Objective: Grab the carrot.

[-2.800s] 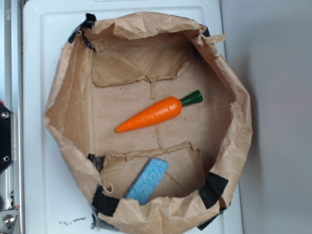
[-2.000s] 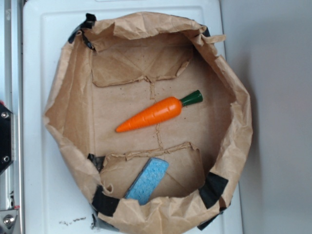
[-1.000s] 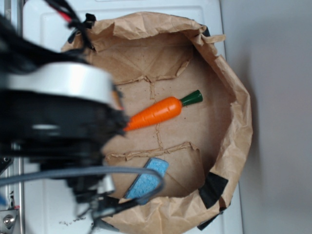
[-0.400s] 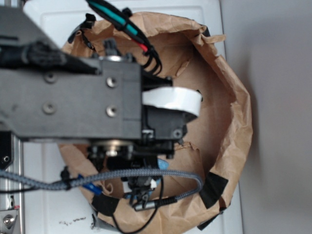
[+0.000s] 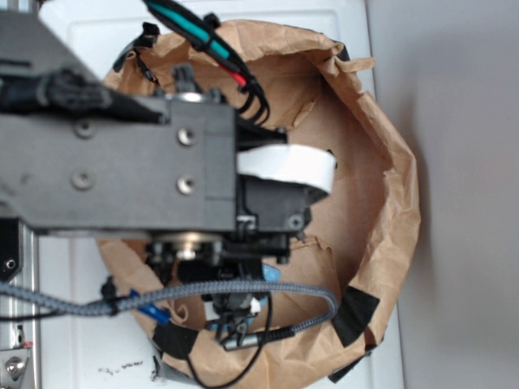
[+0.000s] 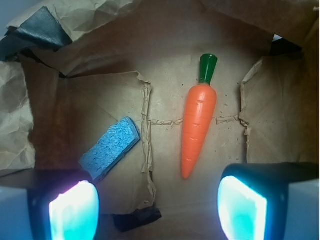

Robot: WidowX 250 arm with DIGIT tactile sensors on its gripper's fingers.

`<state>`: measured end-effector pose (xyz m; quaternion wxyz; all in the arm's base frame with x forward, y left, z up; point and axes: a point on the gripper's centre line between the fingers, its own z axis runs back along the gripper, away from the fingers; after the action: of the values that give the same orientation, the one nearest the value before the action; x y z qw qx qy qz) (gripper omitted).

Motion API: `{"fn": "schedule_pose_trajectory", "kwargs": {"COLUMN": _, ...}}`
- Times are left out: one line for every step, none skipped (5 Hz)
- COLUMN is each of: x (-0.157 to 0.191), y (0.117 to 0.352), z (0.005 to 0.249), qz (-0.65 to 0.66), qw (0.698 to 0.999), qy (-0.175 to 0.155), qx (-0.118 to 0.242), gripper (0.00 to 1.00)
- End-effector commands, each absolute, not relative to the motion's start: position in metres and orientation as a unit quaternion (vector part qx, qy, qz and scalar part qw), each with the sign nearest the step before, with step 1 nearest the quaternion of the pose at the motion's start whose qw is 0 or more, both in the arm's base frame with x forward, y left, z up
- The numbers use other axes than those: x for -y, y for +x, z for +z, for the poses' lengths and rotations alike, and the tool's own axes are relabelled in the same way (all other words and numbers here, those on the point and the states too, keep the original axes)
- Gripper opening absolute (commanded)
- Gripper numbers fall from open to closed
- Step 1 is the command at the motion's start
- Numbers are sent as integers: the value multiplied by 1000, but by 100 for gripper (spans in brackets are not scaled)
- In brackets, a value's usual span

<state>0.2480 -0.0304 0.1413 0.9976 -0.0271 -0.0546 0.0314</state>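
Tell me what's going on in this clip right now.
A robot arm hangs over a rolled-down brown paper bag, going for the carrot. The wrist view looks straight down: the carrot lies flat on the bag's floor, untouched, stem pointing away, with a blue sponge lying apart from it off to one side. The gripper is open, its two fingers at the bottom of the picture, and the carrot's tip sits just beyond the gap between them. Nothing is grasped yet.

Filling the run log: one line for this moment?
phase: approach | pincer: open, above bag floor | carrot: untouched, between fingers' line | sponge: aside
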Motion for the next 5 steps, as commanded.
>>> {"fn": "schedule_pose_trajectory", "kwargs": {"x": -6, "y": 239, "z": 112, "qz": 24, "qw": 995, "qy": -62, "qx": 75, "gripper": 100}}
{"fn": "schedule_pose_trajectory", "kwargs": {"x": -20, "y": 253, "z": 89, "qz": 40, "qw": 994, "qy": -51, "qx": 89, "gripper": 100}}
{"fn": "schedule_pose_trajectory", "kwargs": {"x": -13, "y": 263, "z": 80, "qz": 56, "qw": 993, "qy": -40, "qx": 94, "gripper": 100}}
{"fn": "schedule_pose_trajectory", "kwargs": {"x": -4, "y": 294, "z": 62, "qz": 69, "qw": 992, "qy": -21, "qx": 99, "gripper": 100}}
{"fn": "schedule_pose_trajectory", "kwargs": {"x": 8, "y": 315, "z": 35, "qz": 73, "qw": 991, "qy": 6, "qx": 112, "gripper": 100}}
